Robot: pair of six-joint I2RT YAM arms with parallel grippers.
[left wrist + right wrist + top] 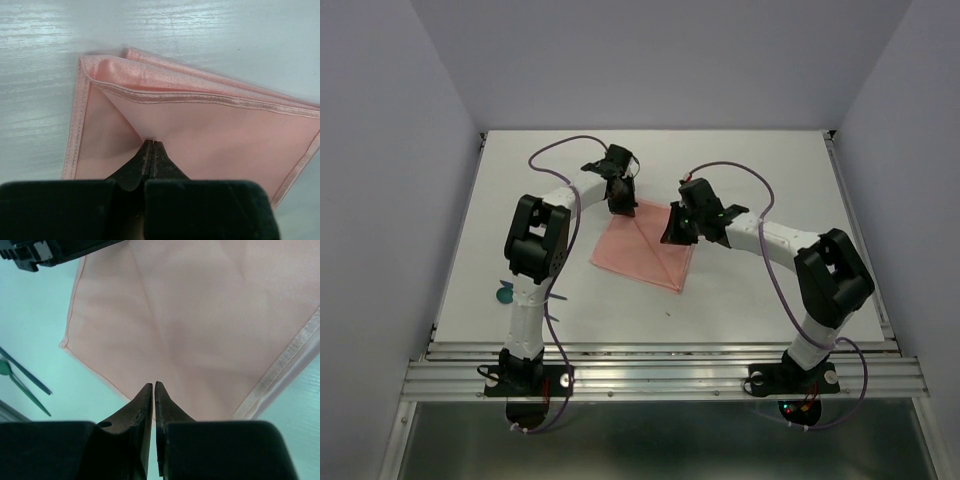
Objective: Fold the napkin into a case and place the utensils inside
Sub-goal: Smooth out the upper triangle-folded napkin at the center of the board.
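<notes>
One limp, slippery napkin (645, 250), best gripped at hems: my left pincer (150, 145) pinches a fold, right pincer (153, 385) nearly closed.

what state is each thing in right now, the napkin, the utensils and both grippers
napkin, lying on the table, partly folded, layered hems showing
utensils, lying on the table left of the napkin, apart from it, untouched
left gripper, shut, pinching a layer of the napkin at its far corner
right gripper, jaws almost together at the napkin's right corner, hovering above it, empty
</notes>
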